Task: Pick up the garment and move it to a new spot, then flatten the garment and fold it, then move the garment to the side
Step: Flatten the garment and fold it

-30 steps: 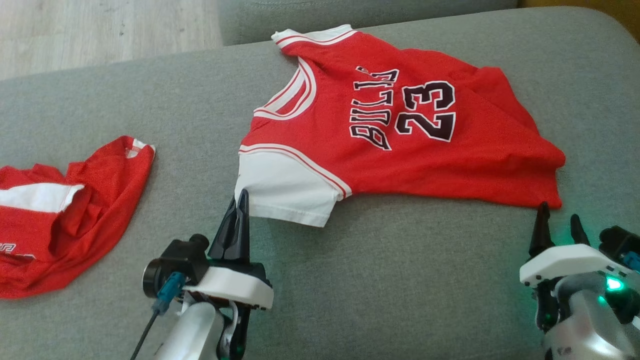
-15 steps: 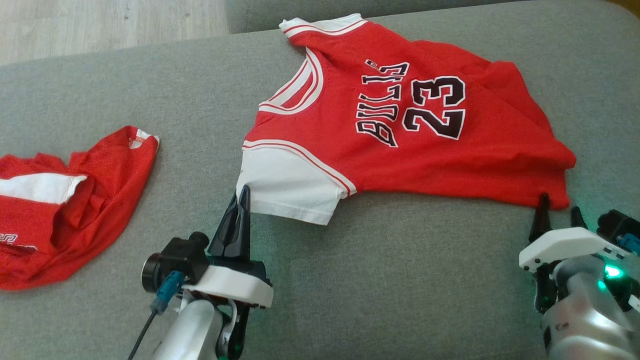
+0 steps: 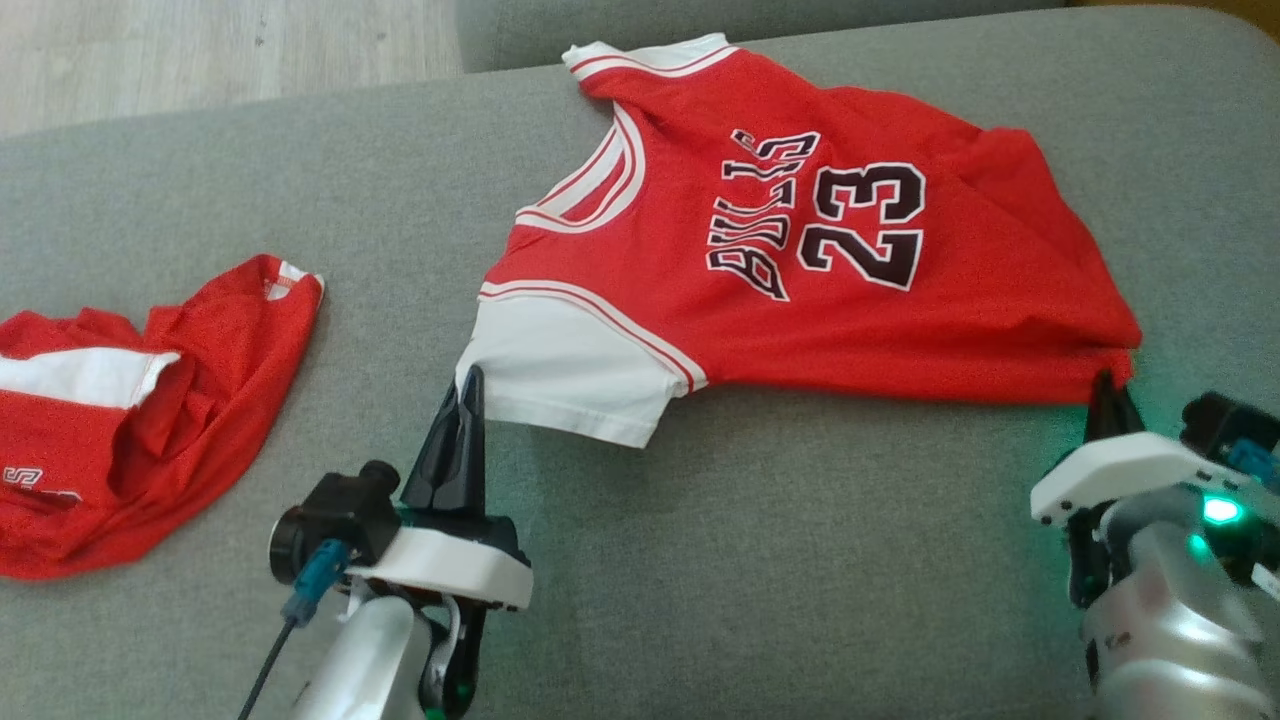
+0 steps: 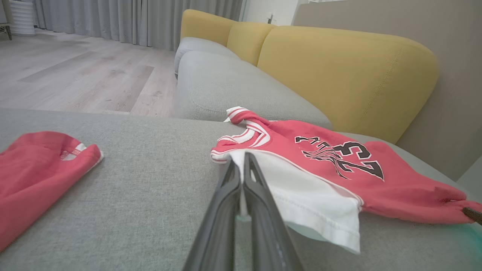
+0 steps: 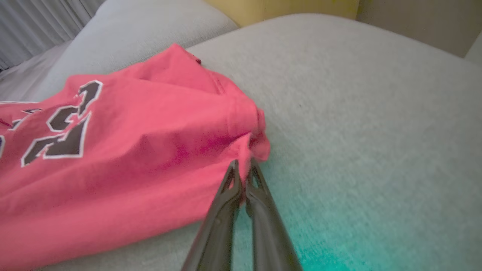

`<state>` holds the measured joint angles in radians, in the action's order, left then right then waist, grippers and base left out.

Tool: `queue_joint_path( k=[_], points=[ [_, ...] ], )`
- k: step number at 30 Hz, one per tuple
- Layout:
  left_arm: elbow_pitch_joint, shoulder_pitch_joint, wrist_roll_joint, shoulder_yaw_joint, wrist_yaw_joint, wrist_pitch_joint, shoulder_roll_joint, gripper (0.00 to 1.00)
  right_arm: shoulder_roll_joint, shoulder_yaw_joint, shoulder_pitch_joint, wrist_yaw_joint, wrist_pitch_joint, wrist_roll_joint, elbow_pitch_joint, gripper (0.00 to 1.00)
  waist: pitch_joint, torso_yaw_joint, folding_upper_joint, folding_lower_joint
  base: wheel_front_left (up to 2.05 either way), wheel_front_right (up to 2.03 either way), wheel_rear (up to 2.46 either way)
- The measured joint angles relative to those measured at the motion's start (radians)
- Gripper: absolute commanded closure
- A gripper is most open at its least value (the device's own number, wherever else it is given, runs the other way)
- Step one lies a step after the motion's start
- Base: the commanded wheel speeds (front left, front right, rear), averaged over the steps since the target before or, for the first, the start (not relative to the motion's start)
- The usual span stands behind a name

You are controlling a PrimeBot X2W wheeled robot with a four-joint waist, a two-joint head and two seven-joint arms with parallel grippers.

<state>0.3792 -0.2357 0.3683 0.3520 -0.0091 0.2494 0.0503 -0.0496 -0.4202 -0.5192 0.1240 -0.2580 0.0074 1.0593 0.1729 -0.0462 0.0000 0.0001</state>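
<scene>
The garment (image 3: 800,250) is a red jersey with white sleeves and "BULLS 23" in black, spread on the grey sofa seat (image 3: 780,560). My left gripper (image 3: 468,385) is shut on the corner of its near white sleeve (image 4: 301,192), pinched between the fingers in the left wrist view (image 4: 241,160). My right gripper (image 3: 1108,385) is shut on the jersey's near hem corner (image 5: 252,143); in the right wrist view its tips (image 5: 243,165) pinch the bunched red cloth. The jersey lies flat between the two grips.
A second red and white garment (image 3: 130,400) lies crumpled at the left of the seat (image 4: 34,177). Yellow back cushions (image 4: 339,71) rise behind the sofa. Wooden floor (image 3: 200,50) lies beyond the far edge. Bare grey cushion stretches in front of the jersey.
My right gripper went from open beside the hem corner to shut on it. The left gripper kept hold of the sleeve and shifted slightly left. The head camera moved a little.
</scene>
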Motion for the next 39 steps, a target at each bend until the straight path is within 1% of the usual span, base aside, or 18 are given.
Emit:
queue_joint_path(
  k=[3, 4, 6, 8, 12, 15, 17, 22, 25, 30, 33, 36, 39],
  points=[
    [-0.004, 0.001, 0.000, -0.013, 0.000, 0.000, -0.001, 1.00, 0.001, 0.024, 0.003, 0.000, 0.000, -0.014, -0.054, 1.00, -0.013, -0.003, 0.0000, 0.0000, 0.00, 0.00, 0.00],
    [-0.014, 0.001, -0.001, -0.028, -0.001, 0.000, -0.001, 1.00, 0.001, 0.048, 0.007, 0.000, 0.000, -0.025, -0.098, 1.00, -0.024, -0.005, 0.0000, 0.0000, 0.00, 0.00, 0.00],
    [-0.030, 0.003, -0.004, -0.042, -0.003, 0.000, -0.002, 1.00, 0.001, 0.080, 0.013, 0.000, 0.000, -0.028, -0.142, 1.00, -0.038, -0.007, 0.0000, -0.0001, 0.00, 0.00, 0.00],
    [-0.049, 0.005, 0.002, -0.063, -0.019, 0.000, -0.002, 1.00, 0.001, 0.120, 0.018, 0.000, 0.000, -0.028, -0.187, 1.00, -0.055, -0.009, 0.0000, 0.0000, 0.00, 0.00, 0.00],
    [-0.099, 0.002, 0.002, -0.102, -0.030, 0.000, 0.004, 1.00, 0.000, 0.196, 0.016, 0.000, 0.006, -0.028, -0.302, 1.00, -0.095, -0.014, 0.0000, -0.0001, 0.00, 0.00, 0.00],
    [-0.149, -0.024, 0.016, -0.138, -0.036, 0.002, 0.009, 1.00, -0.002, 0.260, 0.014, 0.000, 0.047, -0.028, -0.407, 1.00, -0.129, -0.017, 0.0000, -0.0001, 0.00, 0.00, 0.00],
    [-0.190, -0.052, 0.036, -0.160, -0.036, 0.002, 0.015, 1.00, -0.016, 0.310, 0.014, 0.000, 0.081, -0.017, -0.483, 1.00, -0.151, -0.019, 0.0000, -0.0001, 0.00, 0.00, 0.00],
    [-0.332, -0.113, 0.066, -0.202, -0.035, -0.032, 0.042, 1.00, -0.078, 0.408, 0.018, 0.000, 0.182, 0.062, -0.692, 1.00, -0.191, -0.027, 0.0000, -0.0001, 0.00, 0.00, 0.00],
    [-0.420, -0.112, 0.082, -0.221, -0.023, -0.072, 0.056, 1.00, -0.112, 0.446, 0.042, 0.000, 0.244, 0.108, -0.820, 1.00, -0.206, -0.033, 0.0000, -0.0002, 0.00, 0.00, 0.00],
    [-0.589, -0.081, 0.100, -0.238, -0.005, -0.156, 0.091, 1.00, -0.156, 0.454, 0.144, 0.000, 0.350, 0.171, -1.017, 1.00, -0.225, -0.035, 0.0000, -0.0002, 0.00, 0.00, 0.00],
    [-0.696, -0.053, 0.109, -0.239, 0.003, -0.221, 0.114, 1.00, -0.164, 0.438, 0.183, 0.000, 0.419, 0.187, -1.134, 1.00, -0.231, -0.034, 0.0000, -0.0003, 0.00, 0.00, 0.00],
    [-0.786, -0.048, 0.135, -0.240, 0.014, -0.293, 0.129, 1.00, -0.169, 0.422, 0.190, 0.000, 0.494, 0.195, -1.235, 1.00, -0.227, -0.034, 0.0000, -0.0002, 0.00, 0.00, 0.00],
    [-0.821, -0.086, 0.148, -0.242, 0.030, -0.355, 0.142, 1.00, -0.169, 0.407, 0.189, 0.000, 0.567, 0.202, -1.299, 1.00, -0.212, -0.032, 0.0000, -0.0001, 0.00, 0.00, 0.00]
  ],
)
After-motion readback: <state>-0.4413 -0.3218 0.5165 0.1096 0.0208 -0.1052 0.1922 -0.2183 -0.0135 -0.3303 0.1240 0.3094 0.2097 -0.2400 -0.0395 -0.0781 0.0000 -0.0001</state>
